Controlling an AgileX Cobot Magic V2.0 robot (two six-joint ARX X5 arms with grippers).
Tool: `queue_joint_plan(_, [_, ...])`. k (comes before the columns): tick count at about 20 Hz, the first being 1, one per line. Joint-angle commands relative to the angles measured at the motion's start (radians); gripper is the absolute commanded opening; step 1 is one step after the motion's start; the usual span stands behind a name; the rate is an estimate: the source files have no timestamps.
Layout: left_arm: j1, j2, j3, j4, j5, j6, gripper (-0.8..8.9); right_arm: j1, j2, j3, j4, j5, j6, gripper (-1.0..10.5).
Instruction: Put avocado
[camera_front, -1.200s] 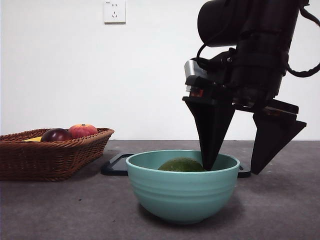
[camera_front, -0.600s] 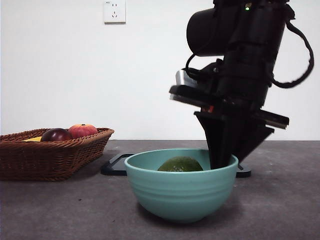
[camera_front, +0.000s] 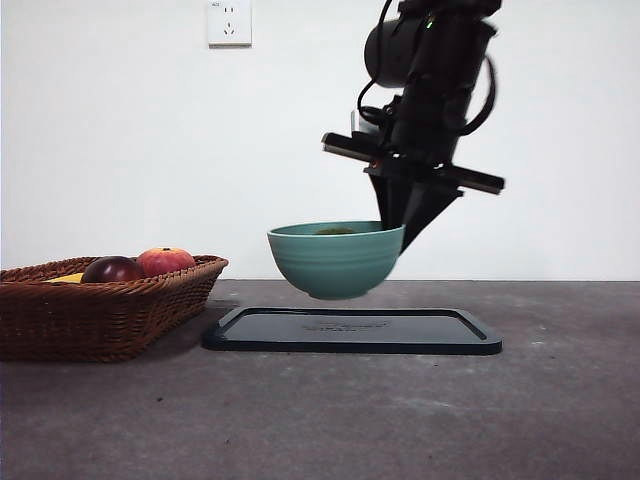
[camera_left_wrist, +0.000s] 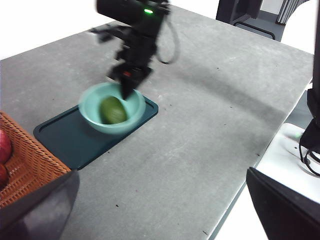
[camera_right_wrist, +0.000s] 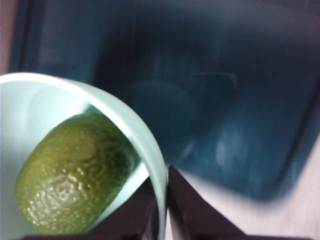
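The avocado (camera_right_wrist: 75, 175), dark green and bumpy, lies inside a teal bowl (camera_front: 335, 258). My right gripper (camera_front: 400, 232) is shut on the bowl's rim (camera_right_wrist: 157, 175) and holds the bowl in the air above the dark tray (camera_front: 352, 330). Only the avocado's top (camera_front: 335, 231) shows over the rim in the front view. The left wrist view shows the bowl (camera_left_wrist: 131, 116) with the avocado (camera_left_wrist: 113, 110) over the tray (camera_left_wrist: 75, 140), blurred. My left gripper (camera_left_wrist: 160, 210) is open and empty, far from the bowl.
A wicker basket (camera_front: 100, 315) at the left holds a dark maroon fruit (camera_front: 112, 269) and a red-orange fruit (camera_front: 165, 260). The basket also shows in the left wrist view (camera_left_wrist: 25, 165). The table's edge (camera_left_wrist: 250, 170) runs near my left gripper.
My right gripper shut on the bowl's rim and lifted the bowl with the avocado off the table, carrying it farther back over the dark tray.
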Motion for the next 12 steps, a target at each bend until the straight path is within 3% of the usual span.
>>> queue_joint_plan(1, [-0.009,0.002,0.013,0.008,0.0,0.001,5.92,-0.019,0.11,0.128,-0.014,-0.02,-0.012,0.1])
queue_joint_plan(10, [-0.009,0.002,0.013,0.008,0.0,0.001,5.92,-0.06,0.246,0.204,-0.012,-0.019,-0.003,0.1])
queue_joint_plan(12, [-0.009,0.002,0.013,0.008,0.0,0.0,5.92,-0.06,0.251,0.204,-0.006,-0.016,-0.002,1.0])
